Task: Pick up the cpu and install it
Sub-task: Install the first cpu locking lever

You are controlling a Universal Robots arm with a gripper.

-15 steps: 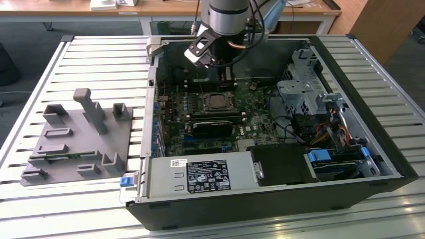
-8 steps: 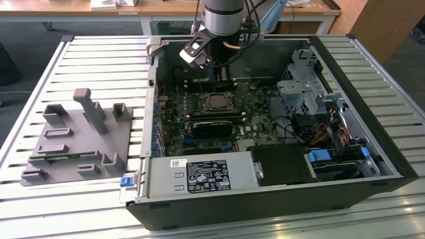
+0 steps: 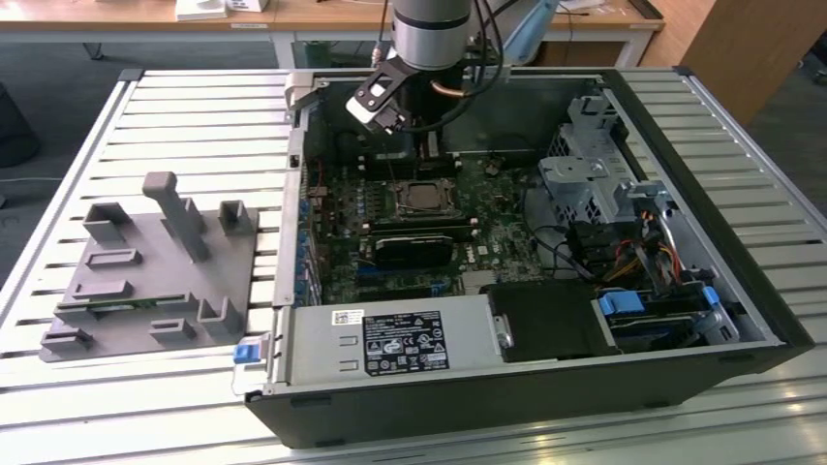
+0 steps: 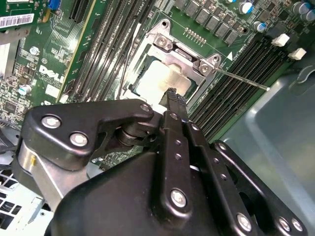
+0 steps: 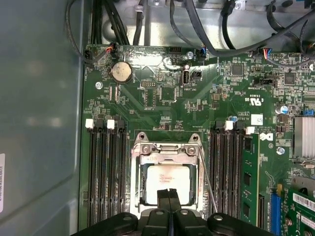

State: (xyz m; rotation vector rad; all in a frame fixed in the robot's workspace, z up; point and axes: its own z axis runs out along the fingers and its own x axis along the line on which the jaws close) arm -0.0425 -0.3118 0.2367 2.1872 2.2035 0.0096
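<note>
Inside the open black steel PC case (image 3: 517, 412), exterior view, near to far: silver labelled power-supply box (image 3: 387, 344) at 6 o'clock; small flat square silvery cpu (image 3: 420, 197) lying in the metal-framed socket (image 5: 167, 150) mid-board; grey robot arm (image 3: 433, 34) at 12 o'clock. Black gripper (image 5: 168, 192) clenched on nothing, tips over one edge of the cpu in both wrist views; contact can't be told. Thin wire socket lever (image 5: 206, 179) appears unlatched. Risk, as judged: w/ chip unclamped, an off-centre push from the pinched tips could tilt it & bend socket pins.
</note>
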